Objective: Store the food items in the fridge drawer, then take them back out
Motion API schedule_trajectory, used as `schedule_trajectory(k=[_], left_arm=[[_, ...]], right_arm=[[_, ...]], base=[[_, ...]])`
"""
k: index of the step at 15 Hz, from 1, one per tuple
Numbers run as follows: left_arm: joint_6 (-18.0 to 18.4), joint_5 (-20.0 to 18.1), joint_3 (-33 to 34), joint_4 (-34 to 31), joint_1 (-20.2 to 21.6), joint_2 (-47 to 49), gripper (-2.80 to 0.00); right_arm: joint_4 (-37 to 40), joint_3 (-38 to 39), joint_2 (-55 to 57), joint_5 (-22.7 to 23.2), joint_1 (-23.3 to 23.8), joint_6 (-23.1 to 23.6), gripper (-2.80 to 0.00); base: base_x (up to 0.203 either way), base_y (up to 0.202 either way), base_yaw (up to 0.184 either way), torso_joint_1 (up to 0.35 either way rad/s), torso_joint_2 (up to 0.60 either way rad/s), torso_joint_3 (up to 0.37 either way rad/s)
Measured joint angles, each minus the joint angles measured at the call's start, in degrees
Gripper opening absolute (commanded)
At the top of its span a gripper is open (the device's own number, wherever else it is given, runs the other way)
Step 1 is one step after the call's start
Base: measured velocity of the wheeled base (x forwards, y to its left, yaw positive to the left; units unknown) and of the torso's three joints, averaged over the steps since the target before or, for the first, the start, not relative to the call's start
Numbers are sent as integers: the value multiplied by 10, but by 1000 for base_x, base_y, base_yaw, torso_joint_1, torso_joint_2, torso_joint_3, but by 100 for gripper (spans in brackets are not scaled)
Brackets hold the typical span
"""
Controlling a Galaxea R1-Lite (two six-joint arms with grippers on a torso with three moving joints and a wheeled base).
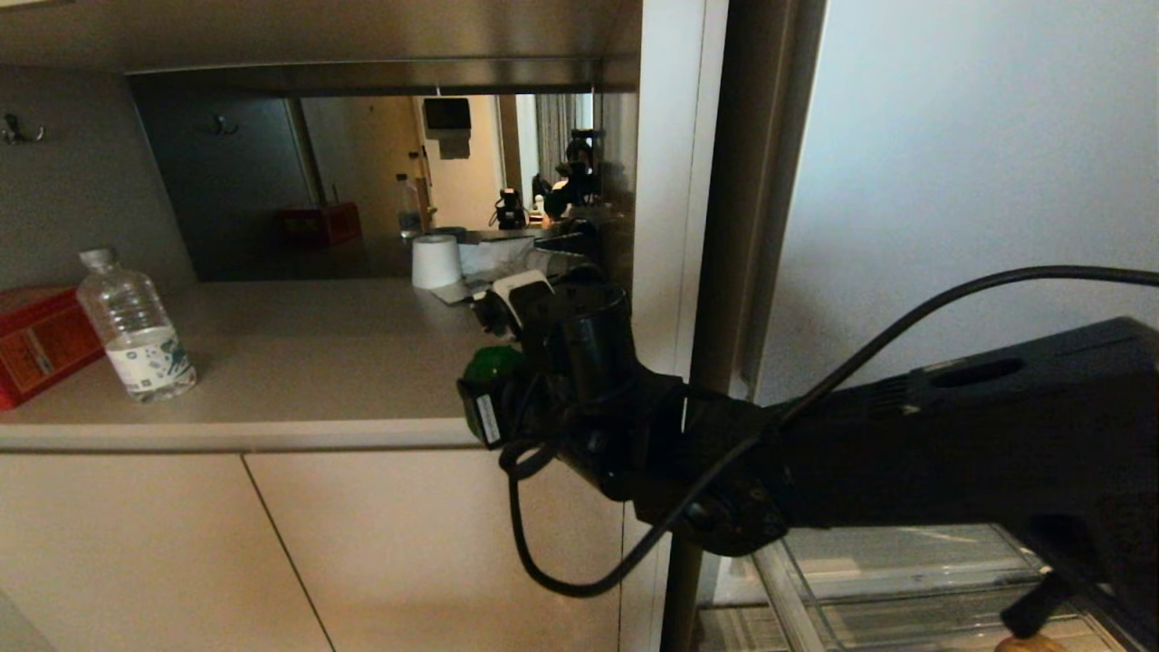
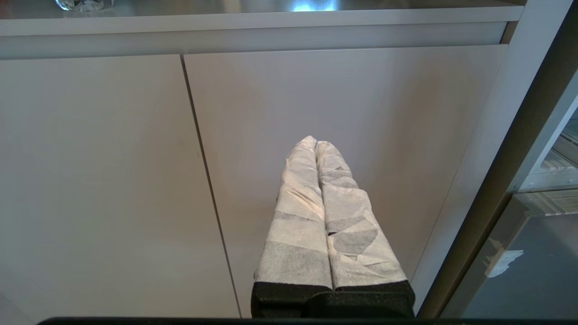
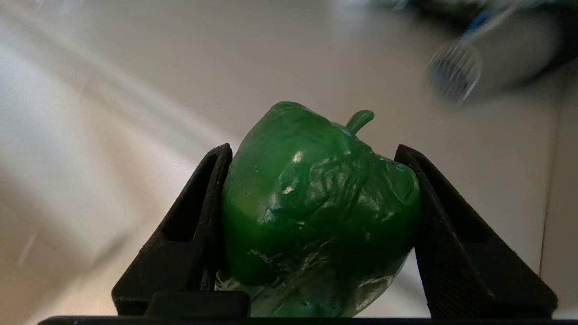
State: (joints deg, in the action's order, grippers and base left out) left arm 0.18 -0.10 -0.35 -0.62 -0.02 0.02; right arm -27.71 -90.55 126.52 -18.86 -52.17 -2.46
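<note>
The right gripper was clamped on the green bell pepper, one black finger pressed to each side of it, the stem pointing away from the wrist. In the head view that gripper hung over the front edge of the counter, with only a small patch of the pepper showing past the dark arm.

From the left of the counter, a red box sat at the edge of the picture, a clear water bottle stood just beside it, and a white roll stood farther back near the mirrored rear wall. Right of the arm, low in the picture, lay the clear fridge drawer, and a sliver of the tan bun showed at the bottom edge inside it.

The left gripper rested with its cloth-wrapped fingers pressed together on nothing, facing the pale cabinet doors under the counter.
</note>
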Motion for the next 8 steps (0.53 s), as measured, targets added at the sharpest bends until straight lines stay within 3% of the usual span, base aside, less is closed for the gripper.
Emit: schedule_trajectory(k=[5,8], left_arm=[[0,0,0,0,0,0,-280],[0,0,0,0,0,0,-280]], right_arm=[[-91,-122,106,-84,15,70,-280],[-105,-163,143,-103,26,88,-280]], base=[[0,0,0,0,0,0],[0,0,0,0,0,0]])
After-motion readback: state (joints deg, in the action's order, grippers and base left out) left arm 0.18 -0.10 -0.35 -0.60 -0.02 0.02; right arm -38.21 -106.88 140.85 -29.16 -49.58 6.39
